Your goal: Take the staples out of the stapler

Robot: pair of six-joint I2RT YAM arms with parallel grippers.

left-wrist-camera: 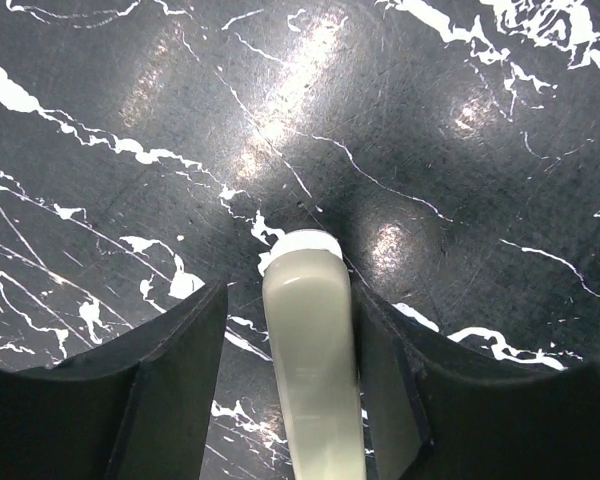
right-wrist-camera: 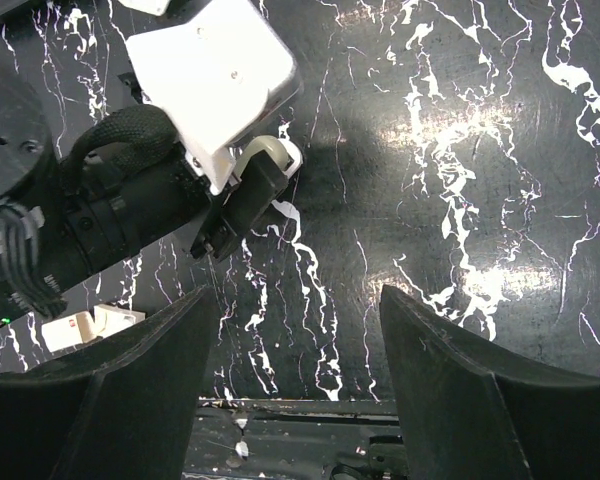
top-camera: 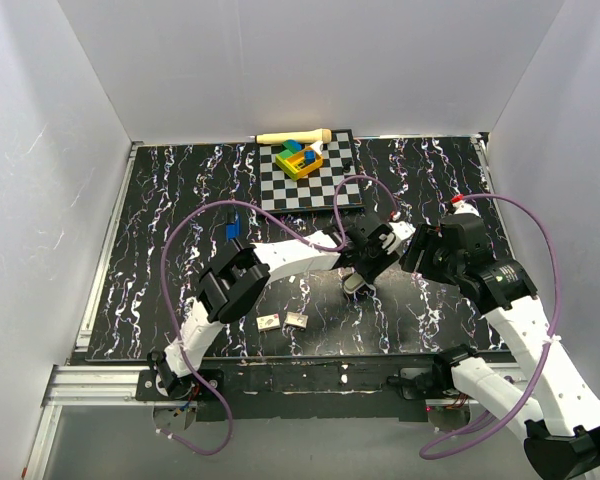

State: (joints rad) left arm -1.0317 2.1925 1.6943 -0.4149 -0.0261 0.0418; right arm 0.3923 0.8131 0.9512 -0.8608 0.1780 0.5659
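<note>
Left pincer (left-wrist-camera: 290, 285) hangs low over the middle of the black marbled table (top-camera: 150, 210), its jaws part open around the stapler, a cream rounded piece (left-wrist-camera: 310, 360). One finger lies against that piece, while a strip of table shows between it and the other finger, so no firm grip is seen. Right pincer (right-wrist-camera: 295, 295) hovers just beside it on the right, jaws wide with nothing between them. A small blue thing with a dark end lies on the table well apart from both pincers. It is to their left and a little further back, near a loop of purple cable (top-camera: 195, 212); neither wrist view shows it. Bare tabletop lies between the blue thing and the metal rail (top-camera: 105, 262) at the left edge. At the back edge sits a checkered board (top-camera: 325, 190) carrying coloured blocks (top-camera: 300, 158), with a wooden stick (top-camera: 290, 136) just behind it. Two small pale boxes (top-camera: 270, 321) lie near the front edge, beside the left arm. Bare table also shows at the back right corner
</note>
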